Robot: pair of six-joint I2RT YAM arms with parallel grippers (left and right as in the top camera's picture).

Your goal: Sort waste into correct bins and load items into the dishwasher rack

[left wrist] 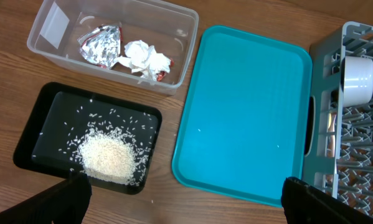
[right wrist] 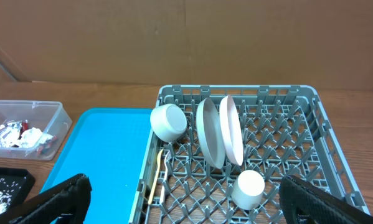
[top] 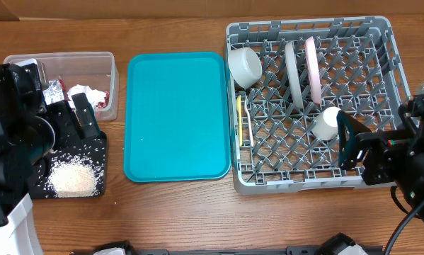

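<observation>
Left end effector (left wrist: 187, 204) and right end effector (right wrist: 185, 200) hang spread, empty; upright plates (right wrist: 210, 134) look stiff, slick, breakable, best pinched at the upper rim.

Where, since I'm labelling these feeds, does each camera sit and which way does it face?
Overhead: above the table, straight down on teal tray and rack; left arm and right arm at the edges.
Left wrist: over clear tub and black tray, tilted down; left fingers at bottom corners.
Right wrist: high over the rack, looking across it to cardboard; right fingers at bottom corners.
Shared: all show the teal tray.
</observation>
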